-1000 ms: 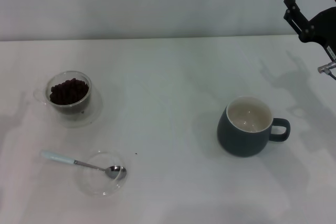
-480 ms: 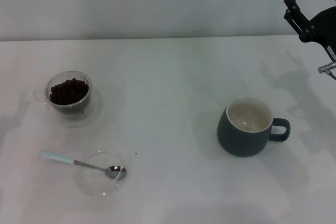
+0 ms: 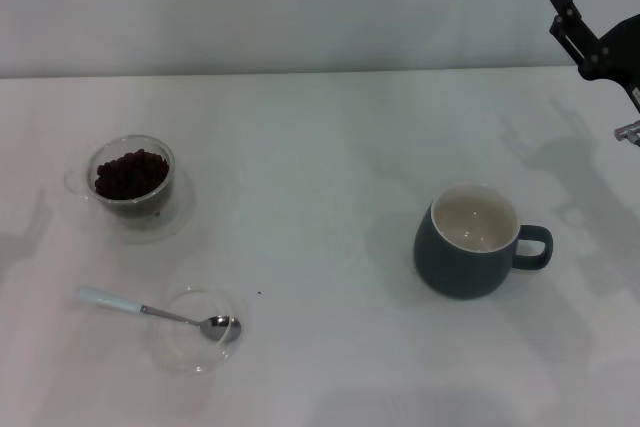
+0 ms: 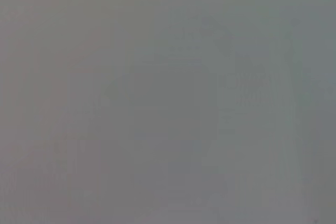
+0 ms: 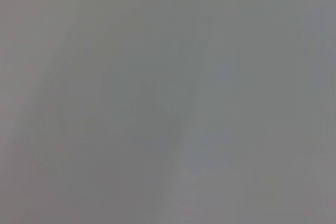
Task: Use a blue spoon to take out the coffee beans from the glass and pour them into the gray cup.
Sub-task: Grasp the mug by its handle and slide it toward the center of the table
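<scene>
1. One white table holds everything.
2. One gray cup stands on the right side. It is empty inside.
3. One right gripper hangs high at the far right edge. It is open. The left gripper is not seen.
4. One glass sits far left, with many coffee beans inside.
5. One flat glass dish sits near the front.
6. One blue spoon rests its bowl in that dish. I think the pale handle is best to grab, held level.

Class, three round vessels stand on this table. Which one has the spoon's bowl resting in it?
The shallow clear glass dish, nearest the camera. The blue spoon lies across its rim; the glass holds coffee beans, the gray cup looks empty.
</scene>
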